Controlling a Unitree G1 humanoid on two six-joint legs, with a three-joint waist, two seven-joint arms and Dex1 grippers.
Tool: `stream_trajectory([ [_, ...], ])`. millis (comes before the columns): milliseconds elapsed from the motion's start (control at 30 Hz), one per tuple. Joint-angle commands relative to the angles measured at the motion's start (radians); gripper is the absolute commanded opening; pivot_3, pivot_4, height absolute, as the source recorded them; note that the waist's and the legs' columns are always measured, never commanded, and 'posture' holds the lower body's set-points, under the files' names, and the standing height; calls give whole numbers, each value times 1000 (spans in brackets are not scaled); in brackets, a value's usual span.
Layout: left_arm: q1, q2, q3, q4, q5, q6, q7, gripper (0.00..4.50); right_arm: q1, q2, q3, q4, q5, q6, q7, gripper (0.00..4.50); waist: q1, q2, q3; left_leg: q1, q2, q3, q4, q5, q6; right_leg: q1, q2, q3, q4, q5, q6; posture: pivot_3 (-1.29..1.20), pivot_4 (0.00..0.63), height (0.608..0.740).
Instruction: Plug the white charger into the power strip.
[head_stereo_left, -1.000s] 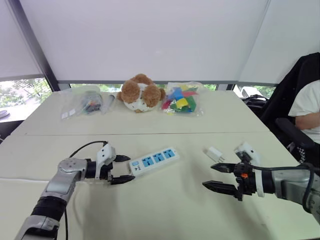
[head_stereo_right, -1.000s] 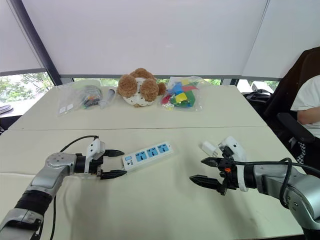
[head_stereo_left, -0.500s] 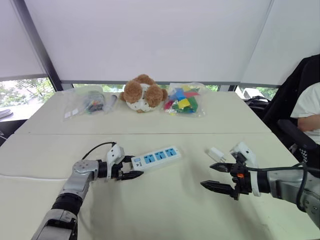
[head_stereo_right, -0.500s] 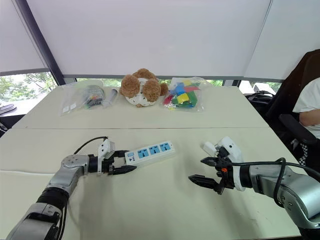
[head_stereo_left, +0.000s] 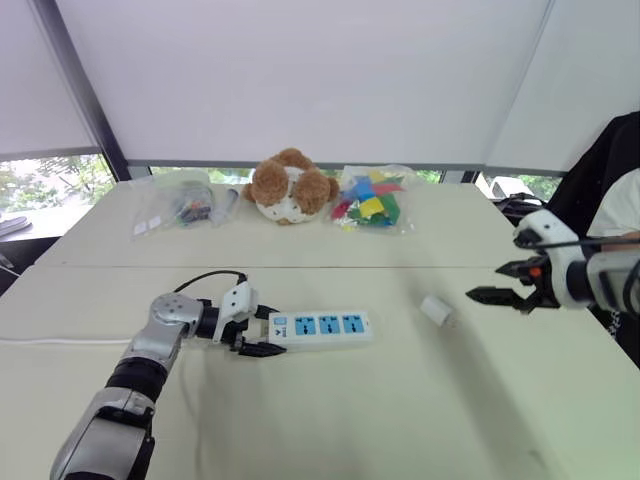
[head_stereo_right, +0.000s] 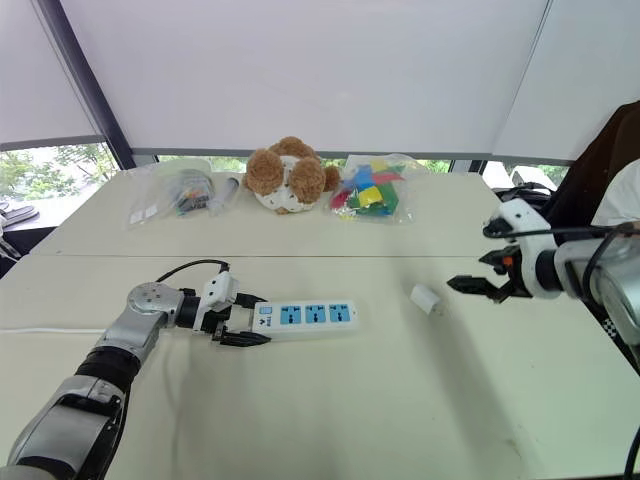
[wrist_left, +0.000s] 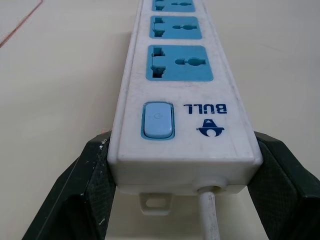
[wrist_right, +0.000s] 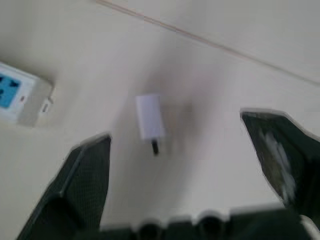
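Left wrist view: left gripper (wrist_left: 182, 165) clamps power strip's (wrist_left: 180, 95) cord end; right wrist view: right gripper (head_stereo_left: 485, 282) gapes, open table (head_stereo_left: 400, 400) around white charger (head_stereo_left: 435, 310).

glossy plastic power strip (wrist_left: 180, 95), matt table (head_stereo_left: 400, 420)

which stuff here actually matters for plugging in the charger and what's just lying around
For the job:
power strip, gripped at its cord end by the left claw
white charger, lying loose to the right of the strip
right claw, open, just beyond the charger

Just lying about:
teddy bear
bag of coloured blocks
bag of small bits
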Motion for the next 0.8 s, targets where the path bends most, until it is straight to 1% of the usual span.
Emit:
stream_trajectory([
  [33, -2, -36, -61, 17, 43, -29, -49, 3010, -196, 94, 212, 275, -188, -89, 195, 4500, 0, 0, 0, 0, 0, 0, 0, 0, 1, 0, 0, 0, 0, 1, 1, 0, 150, 739],
  [133, 7, -52, -69, 19, 56, -33, -47, 3010, -351, 208, 333, 548, -333, -192, 299, 4500, 8, 1, 0, -2, 0, 0, 0, -1, 2, -2, 0, 0, 1, 2, 4, 0, 150, 739],
  [200, 19, -59, -75, 16, 66, -41, -36, 3010, -432, 289, 389, 727, -419, -269, 347, 4500, 14, 2, 0, -7, 0, 0, 0, -1, 2, -8, 0, -1, 4, 2, 4, 0, 150, 739],
  [267, 35, -61, -81, 0, 72, -42, -32, 3010, -479, 335, 419, 844, -483, -333, 388, 4500, 17, 2, 0, -13, 0, 0, 1, -1, 2, -13, 0, -2, 5, 2, 4, 0, 150, 739],
  [367, 82, -63, -77, -51, 61, -19, -15, 3010, -539, 405, 460, 987, -584, -416, 432, 4500, 21, 5, -1, -13, 0, 1, 1, -1, 1, -15, -1, -3, 6, 2, 4, 0, 150, 739],
  [467, 115, -67, -74, -83, 62, -12, 14, 3010, -577, 453, 474, 1077, -660, -457, 476, 4500, 23, 9, -1, -13, 0, 2, 1, -1, 1, -15, -2, -4, 6, 2, 4, 0, 150, 739],
  [600, 145, -79, -69, -118, 58, 2, 49, 3010, -599, 500, 454, 1143, -722, -473, 506, 4500, 26, 13, -2, -12, 0, 2, 2, -1, 1, -15, -2, -4, 8, 2, 4, 0, 150, 739],
  [800, 176, -90, -65, -146, 54, 15, 89, 3010, -595, 544, 424, 1183, -779, -481, 487, 4500, 28, 14, -3, -10, 0, 2, 4, 2, -4, -13, -2, -4, 13, 2, 4, 0, 150, 739],
])
